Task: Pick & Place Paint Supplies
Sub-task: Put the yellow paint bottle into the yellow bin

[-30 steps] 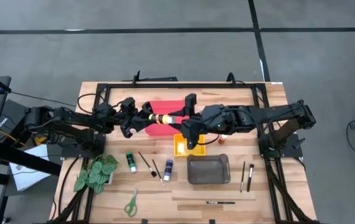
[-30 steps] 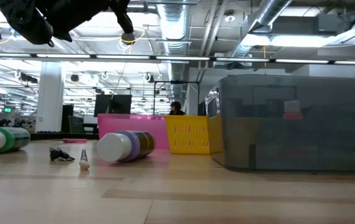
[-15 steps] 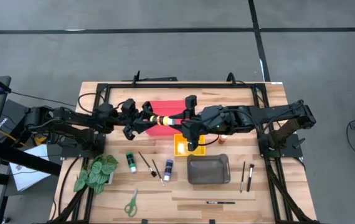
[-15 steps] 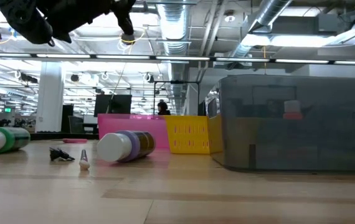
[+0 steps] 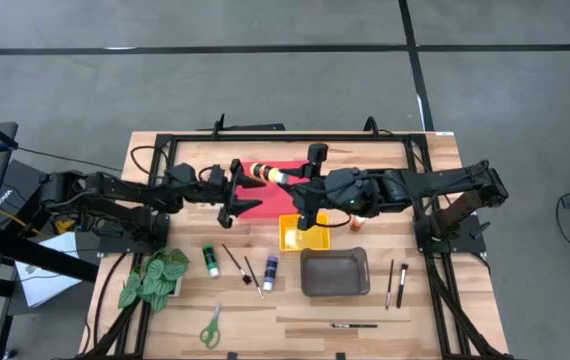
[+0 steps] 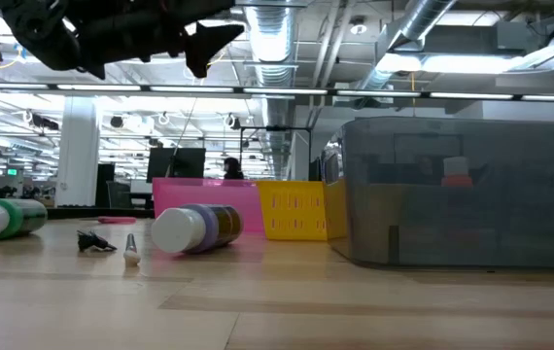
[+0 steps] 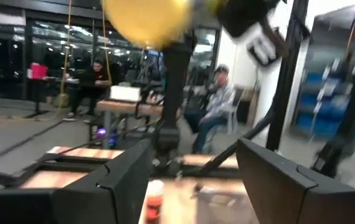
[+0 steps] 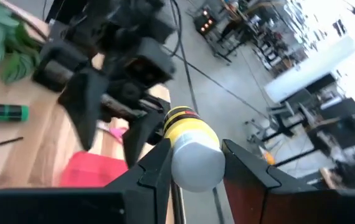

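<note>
The right gripper hangs over the red tray, its fingers pinching a yellow paint bottle between them; the bottle's body points out past the fingertips toward the left arm. The left gripper sits just left of the bottle, above the tray's left end, its fingers spread wide and clear of the bottle. On the surface nearer the front lie a green bottle, a purple bottle, paintbrushes and green scissors.
</note>
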Available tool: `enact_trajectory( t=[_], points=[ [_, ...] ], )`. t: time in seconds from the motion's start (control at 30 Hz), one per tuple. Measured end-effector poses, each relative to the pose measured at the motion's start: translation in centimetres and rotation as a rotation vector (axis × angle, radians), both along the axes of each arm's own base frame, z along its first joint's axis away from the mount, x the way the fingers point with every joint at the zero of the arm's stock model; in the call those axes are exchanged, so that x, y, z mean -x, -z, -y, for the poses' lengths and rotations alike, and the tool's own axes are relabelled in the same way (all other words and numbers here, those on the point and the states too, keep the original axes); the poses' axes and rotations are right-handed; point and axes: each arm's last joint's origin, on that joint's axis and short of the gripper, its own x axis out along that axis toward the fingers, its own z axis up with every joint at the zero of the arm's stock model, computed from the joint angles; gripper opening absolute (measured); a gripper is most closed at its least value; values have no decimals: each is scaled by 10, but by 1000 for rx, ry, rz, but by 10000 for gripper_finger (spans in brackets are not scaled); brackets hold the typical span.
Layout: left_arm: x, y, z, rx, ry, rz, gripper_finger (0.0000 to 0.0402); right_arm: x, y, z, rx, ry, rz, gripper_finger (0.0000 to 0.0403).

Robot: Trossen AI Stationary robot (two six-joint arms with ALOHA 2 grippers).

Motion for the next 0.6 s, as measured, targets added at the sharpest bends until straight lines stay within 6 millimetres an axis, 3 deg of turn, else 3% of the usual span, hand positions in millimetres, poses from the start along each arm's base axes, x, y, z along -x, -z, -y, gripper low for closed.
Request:
enact_trajectory(
  t=[0.13,0.37,0.6],
  points=[
    [-1,6,-1,-109,-48,-51,234,16,-4,10,-106,83,-4,110],
    [-2,10,-1,-249,-85,-82,222,34,21,31,-380,223,-198,110],
    [-2,11,-2,-264,-100,-100,209,29,46,35,-622,216,-389,110]
  ],
)
